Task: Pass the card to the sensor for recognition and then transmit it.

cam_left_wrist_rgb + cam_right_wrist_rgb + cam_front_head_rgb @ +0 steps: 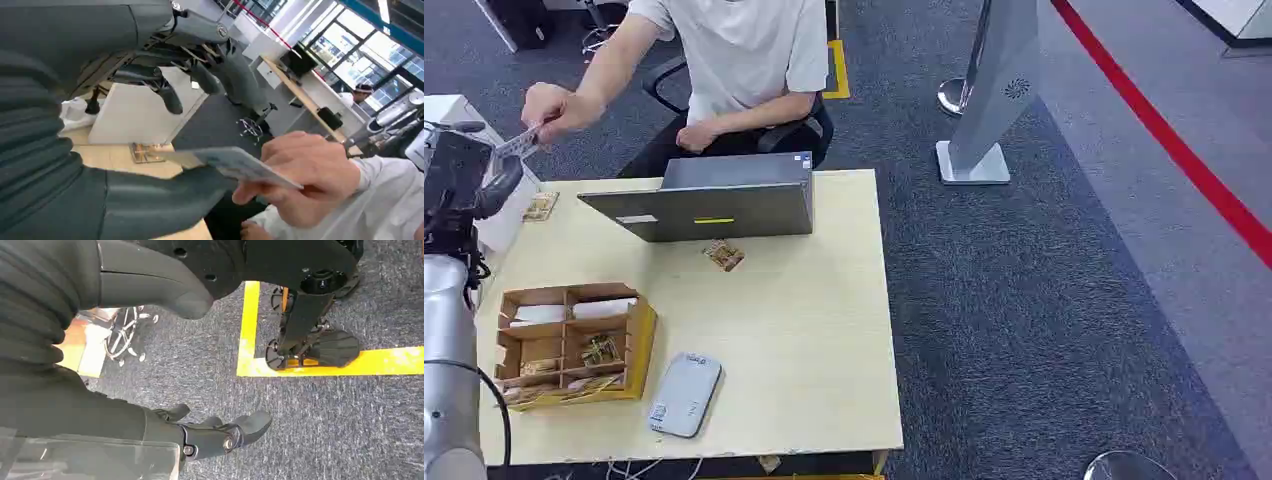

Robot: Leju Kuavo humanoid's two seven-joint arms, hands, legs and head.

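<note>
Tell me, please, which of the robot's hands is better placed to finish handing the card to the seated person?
The left hand: it is raised at the table's far left corner, with the card already pinched by the person's hand. The right hand hangs over the carpet, holding nothing.

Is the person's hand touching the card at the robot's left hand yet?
Touching. In the left wrist view the person's hand has its fingers closed over one end of the card, and the left hand has its thumb under the other end.

- Card [240, 165]: thin, pale, light-blue printed face, tilted nearly flat; one end lies on the left hand's thumb [165, 192], the other pinched in a person's fingers [280, 175].
- Sensor [684, 394]: flat grey rounded pad, lying on the table, well apart from the fingers.
</note>
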